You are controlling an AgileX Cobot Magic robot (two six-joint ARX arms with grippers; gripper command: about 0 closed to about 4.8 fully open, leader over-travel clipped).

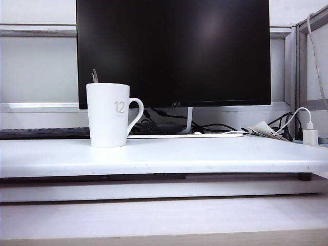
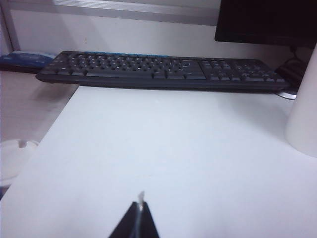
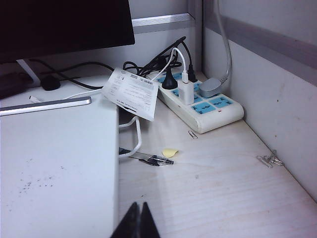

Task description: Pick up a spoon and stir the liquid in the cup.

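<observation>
The cup [image 1: 108, 115], a tall white mug marked "12" with its loop handle to the right, stands on the left part of the white board [image 1: 215, 154] in the exterior view. The spoon's thin grey handle [image 1: 95, 76] sticks up out of it at the back left; its bowl is hidden inside. Neither gripper shows in the exterior view. In the left wrist view my left gripper [image 2: 140, 206] is shut and empty, low over the white board, with the cup's side [image 2: 304, 119] far off at the frame's edge. My right gripper [image 3: 139, 207] is shut and empty above the board's edge.
A black monitor [image 1: 173, 51] stands behind the cup, and a black keyboard [image 2: 158, 69] lies along the board's far side. Beside the board are a white power strip [image 3: 203, 104] with plugs and cables, a paper slip [image 3: 131, 91], a pen [image 3: 148, 158] and paper clips [image 3: 270, 160].
</observation>
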